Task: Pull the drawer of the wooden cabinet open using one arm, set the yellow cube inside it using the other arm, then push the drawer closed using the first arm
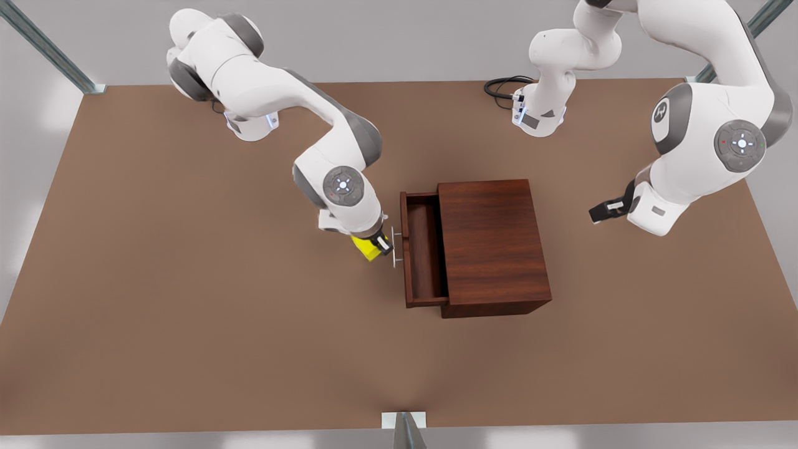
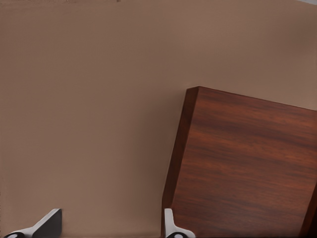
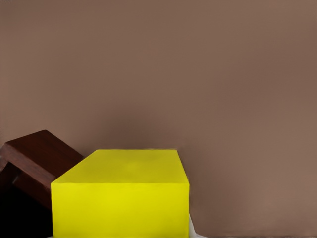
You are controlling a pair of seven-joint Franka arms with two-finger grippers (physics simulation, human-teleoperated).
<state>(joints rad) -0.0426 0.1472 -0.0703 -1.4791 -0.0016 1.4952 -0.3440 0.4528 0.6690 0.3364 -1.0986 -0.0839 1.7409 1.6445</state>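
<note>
1. Cabinet (image 1: 494,244) sits mid-bench, bench (image 1: 187,324) otherwise brown and flat.
2. Drawer (image 1: 423,255) is pulled out toward the front view's left — inside looks bare. Its silver bar handle (image 1: 394,247) faces the arm on that side.
3. Right tool (image 1: 376,244) is the one on the front view's left. It is clamped on the yellow cube (image 1: 367,247), held off the bench just beside the handle, outside the drawer.
4. Right wrist view: cube (image 3: 121,193) sits big and close to the camera, with a corner of dark wood (image 3: 34,163) next to it and bench behind.
5. Cube is not in the drawer — it hangs in front of the front panel, near the handle's upper end as seen in the front view.
6. Left tool (image 1: 600,212) is on the front view's right, well apart from the cabinet's back side, up above the bench. That arm is waiting.
7. Left wrist view: two fingertips (image 2: 47,224) spread apart with nothing between them — tool is parted and holding nothing. Cabinet top (image 2: 242,168) is in that view, tilted.
8. Black cable (image 1: 504,86) loops by the base of the arm at the far edge.
</note>
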